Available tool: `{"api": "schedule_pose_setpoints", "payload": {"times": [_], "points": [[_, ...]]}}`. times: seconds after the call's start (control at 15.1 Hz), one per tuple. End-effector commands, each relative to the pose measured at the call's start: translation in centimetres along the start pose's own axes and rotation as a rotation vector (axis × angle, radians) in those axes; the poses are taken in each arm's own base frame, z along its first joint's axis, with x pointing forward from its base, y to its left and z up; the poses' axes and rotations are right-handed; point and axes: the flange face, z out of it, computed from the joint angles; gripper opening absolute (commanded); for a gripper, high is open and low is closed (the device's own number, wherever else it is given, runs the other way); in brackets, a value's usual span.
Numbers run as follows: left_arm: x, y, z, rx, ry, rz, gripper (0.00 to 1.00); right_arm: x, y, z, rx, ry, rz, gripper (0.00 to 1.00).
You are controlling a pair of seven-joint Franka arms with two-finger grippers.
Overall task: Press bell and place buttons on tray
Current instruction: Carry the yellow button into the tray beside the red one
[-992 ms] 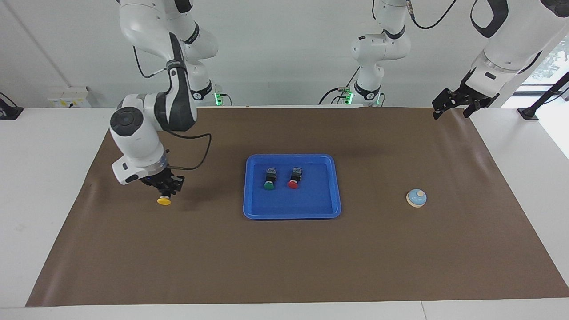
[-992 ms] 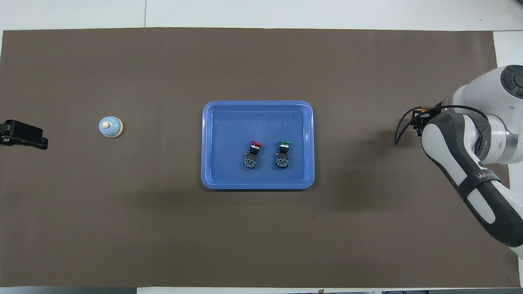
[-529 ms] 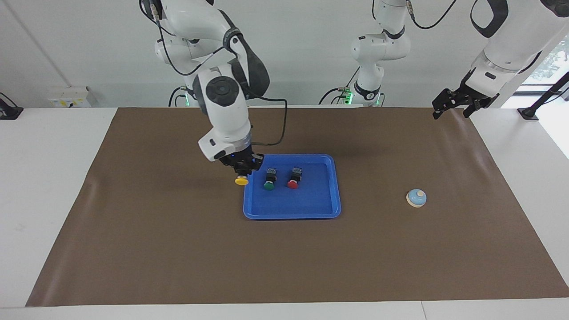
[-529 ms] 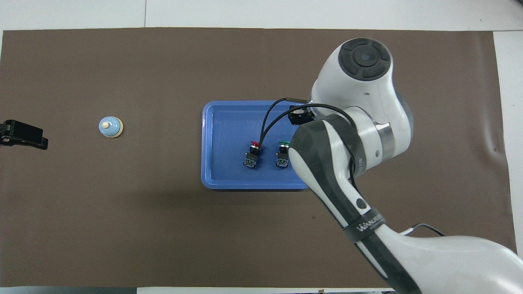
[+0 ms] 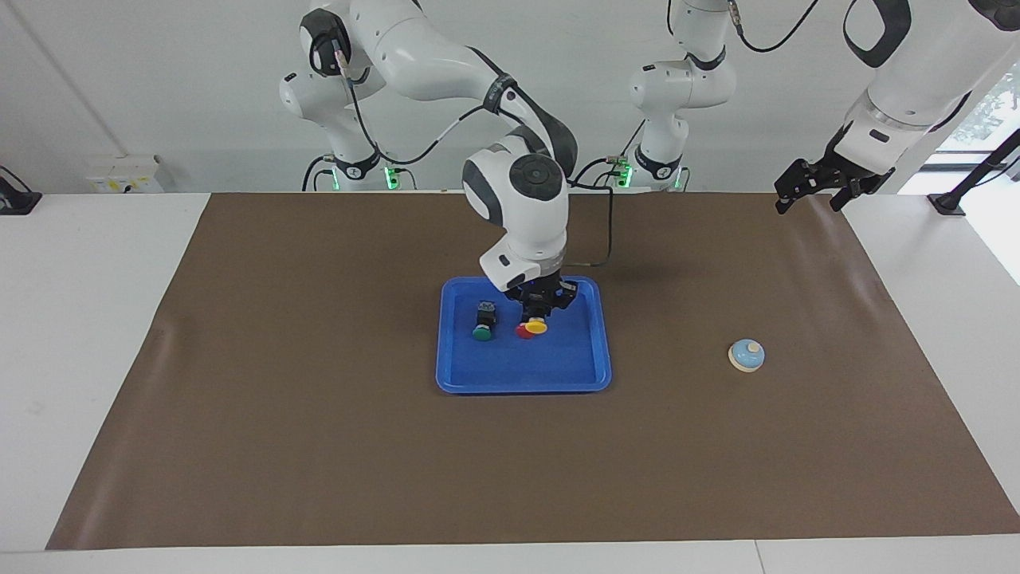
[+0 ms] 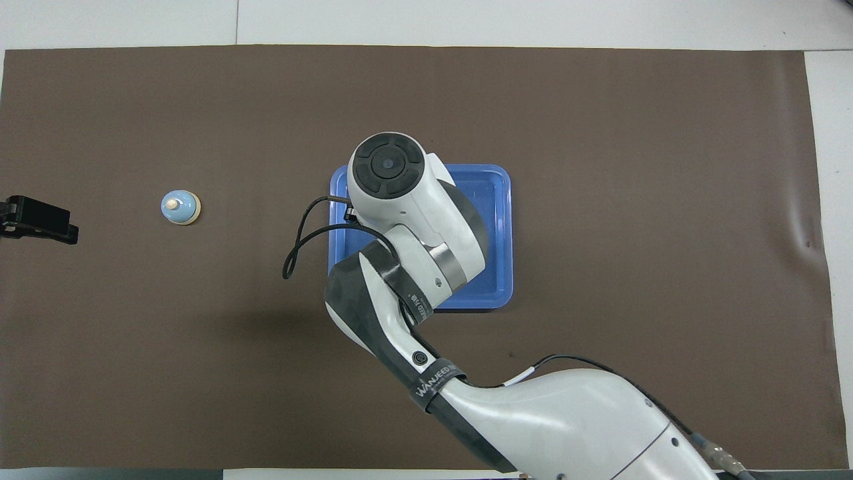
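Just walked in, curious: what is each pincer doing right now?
Right pincer: shut on the yellow button, over the blue tray.
Left pincer: open, holding nothing, waiting over the table's edge.

A single piece of lettering can be made out: in the overhead view a dark band (image 6: 433, 387) is wrapped round the right arm (image 6: 566, 420), and white capitals are printed on it, seemingly "WANJEED", though the last letters cannot be told for certain; a second, smaller line of white print is carried on a dark band (image 6: 414, 303) higher up the same arm, but it cannot be read; in the facing view no readable text, number or sign is found on the arms, the tray (image 5: 586, 379) or the bench (image 5: 96, 239).
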Motion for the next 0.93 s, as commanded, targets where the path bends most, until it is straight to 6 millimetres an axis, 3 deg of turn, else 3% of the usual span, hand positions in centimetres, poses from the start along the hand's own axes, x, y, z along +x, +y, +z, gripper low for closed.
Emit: {"api": "schedule_pose_setpoints", "payload": {"times": [0.0, 0.13, 0.46, 0.53, 0.6, 0.73, 0.86], "points": [[-0.3, -0.1, -0.5, -0.013, -0.002, -0.007, 1.00, -1.3, -2.7, 3.2, 0.024, 0.017, -0.010, 0.00], [-0.3, -0.1, -0.5, -0.013, -0.002, -0.007, 1.00, -1.1, -2.8, 5.4, 0.015, 0.015, -0.009, 0.00], [-0.3, 0.0, -0.6, -0.013, -0.001, -0.005, 1.00, -1.3, -2.9, 5.5, 0.015, 0.011, 0.014, 0.00], [-0.3, -0.1, -0.5, -0.013, -0.002, -0.007, 1.00, -1.3, -3.0, 5.3, 0.019, 0.013, 0.034, 0.36], [-0.3, -0.1, -0.5, -0.013, -0.002, -0.007, 1.00, -1.3, -3.0, 5.2, 0.019, 0.014, 0.047, 0.99], [-0.3, 0.0, -0.5, -0.013, -0.002, -0.005, 1.00, -1.4, -2.9, 3.8, 0.023, 0.005, 0.088, 1.00], [-0.3, -0.1, -0.6, -0.013, 0.000, -0.007, 1.00, -0.8, -1.5, 0.9, 0.005, -0.013, 0.117, 1.00]]}}
